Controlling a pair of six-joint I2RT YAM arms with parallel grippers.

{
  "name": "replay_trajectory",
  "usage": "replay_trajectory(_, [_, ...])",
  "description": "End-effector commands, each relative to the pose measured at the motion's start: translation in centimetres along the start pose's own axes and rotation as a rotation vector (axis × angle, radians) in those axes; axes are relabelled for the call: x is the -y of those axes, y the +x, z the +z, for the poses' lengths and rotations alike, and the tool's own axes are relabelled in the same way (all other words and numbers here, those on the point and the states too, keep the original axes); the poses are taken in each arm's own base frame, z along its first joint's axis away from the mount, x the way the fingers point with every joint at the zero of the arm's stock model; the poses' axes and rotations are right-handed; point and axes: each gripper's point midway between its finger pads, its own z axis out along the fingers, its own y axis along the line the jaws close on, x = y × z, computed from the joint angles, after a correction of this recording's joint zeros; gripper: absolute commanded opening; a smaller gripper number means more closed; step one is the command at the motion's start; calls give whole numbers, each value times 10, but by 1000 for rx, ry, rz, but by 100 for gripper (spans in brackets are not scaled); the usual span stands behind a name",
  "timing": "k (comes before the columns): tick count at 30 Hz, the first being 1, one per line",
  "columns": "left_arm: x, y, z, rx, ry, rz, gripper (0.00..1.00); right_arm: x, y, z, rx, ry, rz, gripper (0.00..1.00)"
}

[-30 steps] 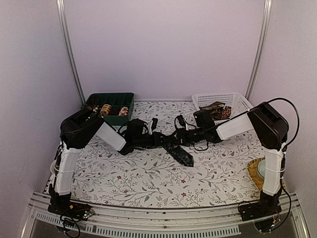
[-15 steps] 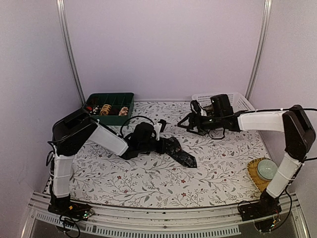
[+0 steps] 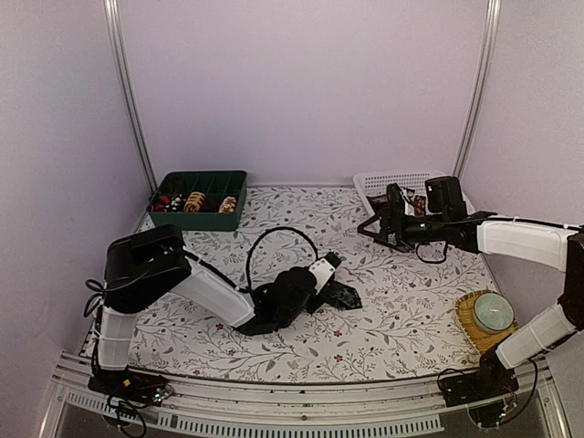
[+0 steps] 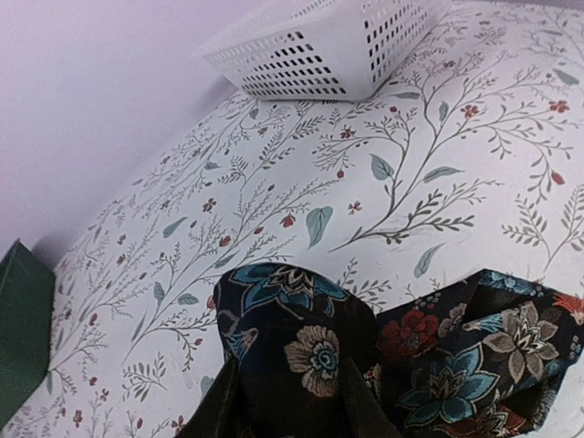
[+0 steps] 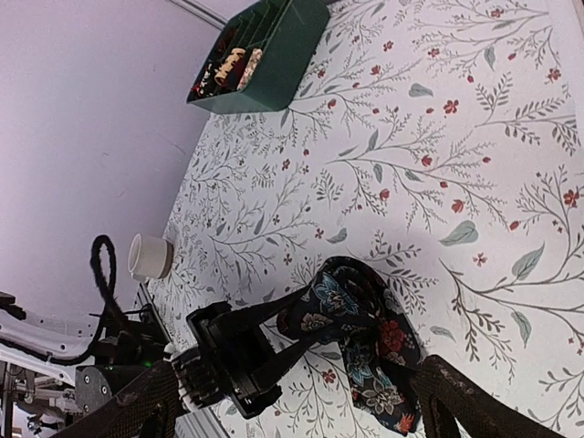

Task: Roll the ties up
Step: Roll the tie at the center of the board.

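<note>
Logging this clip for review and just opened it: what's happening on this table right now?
The left pincer is closed on a dark flowered tie, which lies bunched on the table, folded over rather than rolled. The right pincer hangs open above the table by the white basket, holding nothing. More ties lie in that basket, and a few rolled ones sit in the green tray at the back left.

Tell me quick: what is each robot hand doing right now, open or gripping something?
Left gripper: closed on the dark floral tie.
Right gripper: open, holding nothing.
</note>
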Motion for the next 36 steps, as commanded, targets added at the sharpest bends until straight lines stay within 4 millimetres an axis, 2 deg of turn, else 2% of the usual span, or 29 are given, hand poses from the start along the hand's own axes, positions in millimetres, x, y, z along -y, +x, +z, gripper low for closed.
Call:
replay_trajectory(1, [15, 19, -7, -37, -149, 350, 0, 8, 11, -1, -15, 13, 16, 91])
replay_trajectory(5, [39, 15, -12, -5, -122, 431, 0, 13, 24, 5, -43, -15, 53, 90])
replay_trajectory(10, [62, 12, -15, 2, -27, 398, 0, 16, 36, 6, -33, -52, 125, 85])
replay_trajectory(13, [71, 11, -16, -8, 25, 366, 1, 14, 48, 14, -57, -81, 180, 81])
replay_trajectory(19, [89, 10, -18, -14, 79, 360, 5, 7, 73, 32, -121, -96, 201, 80])
replay_trajectory(24, [98, 13, -19, -18, 97, 376, 10, 9, 92, 39, -157, -134, 270, 76])
replay_trajectory(29, [106, 16, -22, -15, 124, 386, 12, 9, 100, 43, -166, -177, 327, 72])
replay_trajectory(36, [113, 20, -21, -14, 147, 413, 8, -7, 92, 39, -149, -271, 374, 67])
